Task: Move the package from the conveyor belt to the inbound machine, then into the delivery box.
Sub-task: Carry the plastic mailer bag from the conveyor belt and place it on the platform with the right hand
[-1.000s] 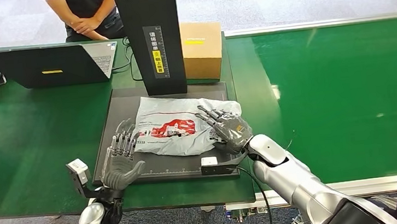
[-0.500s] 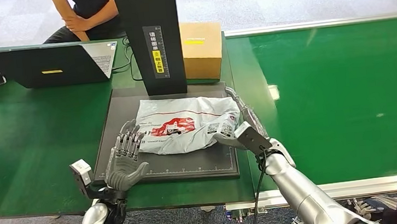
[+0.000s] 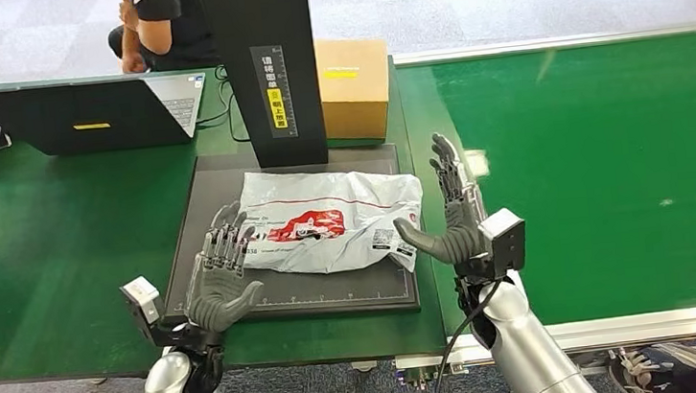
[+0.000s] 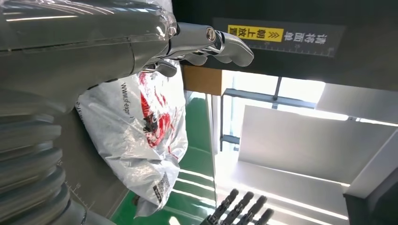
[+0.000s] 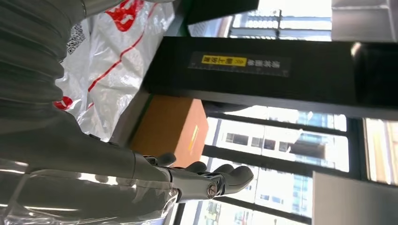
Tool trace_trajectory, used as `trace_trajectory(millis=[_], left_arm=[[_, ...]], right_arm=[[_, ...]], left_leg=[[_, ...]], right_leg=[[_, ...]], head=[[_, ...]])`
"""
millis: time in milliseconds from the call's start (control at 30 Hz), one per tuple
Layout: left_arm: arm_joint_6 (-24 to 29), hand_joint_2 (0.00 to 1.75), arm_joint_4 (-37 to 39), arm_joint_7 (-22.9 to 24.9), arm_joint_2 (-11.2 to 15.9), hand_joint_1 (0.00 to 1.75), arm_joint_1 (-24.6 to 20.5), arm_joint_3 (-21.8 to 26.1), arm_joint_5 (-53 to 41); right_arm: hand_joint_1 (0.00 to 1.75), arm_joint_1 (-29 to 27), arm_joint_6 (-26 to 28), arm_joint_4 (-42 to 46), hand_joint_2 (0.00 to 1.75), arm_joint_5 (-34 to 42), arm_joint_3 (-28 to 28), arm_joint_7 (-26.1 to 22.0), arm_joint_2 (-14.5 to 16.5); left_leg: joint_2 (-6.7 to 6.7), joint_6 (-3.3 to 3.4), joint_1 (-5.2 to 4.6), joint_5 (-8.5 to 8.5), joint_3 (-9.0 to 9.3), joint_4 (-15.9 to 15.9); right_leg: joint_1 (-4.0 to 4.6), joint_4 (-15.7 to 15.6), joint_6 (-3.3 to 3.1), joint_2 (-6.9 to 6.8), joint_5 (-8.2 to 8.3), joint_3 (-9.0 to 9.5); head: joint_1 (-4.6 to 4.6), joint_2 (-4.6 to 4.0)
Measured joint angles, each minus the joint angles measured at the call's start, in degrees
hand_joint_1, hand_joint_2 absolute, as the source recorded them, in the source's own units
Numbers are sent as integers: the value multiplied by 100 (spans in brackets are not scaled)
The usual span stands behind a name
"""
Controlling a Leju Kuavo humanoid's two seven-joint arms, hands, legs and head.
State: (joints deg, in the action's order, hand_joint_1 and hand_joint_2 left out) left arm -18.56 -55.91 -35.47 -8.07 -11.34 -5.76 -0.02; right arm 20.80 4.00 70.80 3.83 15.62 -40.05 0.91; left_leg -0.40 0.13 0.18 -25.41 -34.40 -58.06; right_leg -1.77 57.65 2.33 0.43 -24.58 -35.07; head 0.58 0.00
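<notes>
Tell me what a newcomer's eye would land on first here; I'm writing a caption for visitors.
First the white bag with red print, lying on the dark scanner plate under the black column. An open robot hand flanks it on each side: the left robot hand at its left end, the right robot hand raised at its right end. To the right lies the green belt.

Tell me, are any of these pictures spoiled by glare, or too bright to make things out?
Head view: evenly lit and sharp, with small bright glints on the green conveyor belt. Left wrist view: the windows behind are washed out white, while the package stays readable. Right wrist view: the windows glare too, leaving the black scanner column dark, though its yellow label is still legible.
</notes>
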Motion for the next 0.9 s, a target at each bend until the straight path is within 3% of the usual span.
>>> trace_trajectory(millis=[133,300,767,900], left_arm=[[17,175,-406,120,0,0,182,1,-25],[-122,175,-955,299,-24,0,407,5,-134],[-474,175,-1365,450,-146,0,762,61,-132],[-171,175,-1364,581,-151,0,758,9,-771]], right_arm=[[0,-450,-138,590,175,225,-411,173,234],[0,-905,-497,1095,175,-56,-883,425,510],[0,-1342,-955,1160,175,-484,-1445,542,839],[0,-1417,-1008,1160,175,-537,-1495,597,865]], left_leg=[[0,0,0,-2,-1,1],[0,1,0,-6,-2,2],[1,1,0,-6,0,2],[1,1,0,-6,1,2]], right_leg=[[0,0,-2,0,-4,-1],[0,0,-4,0,-9,-3],[0,-1,-4,0,-8,-1],[0,-1,-4,0,-9,-2]], head=[[1,0],[0,0],[1,0],[1,0]])
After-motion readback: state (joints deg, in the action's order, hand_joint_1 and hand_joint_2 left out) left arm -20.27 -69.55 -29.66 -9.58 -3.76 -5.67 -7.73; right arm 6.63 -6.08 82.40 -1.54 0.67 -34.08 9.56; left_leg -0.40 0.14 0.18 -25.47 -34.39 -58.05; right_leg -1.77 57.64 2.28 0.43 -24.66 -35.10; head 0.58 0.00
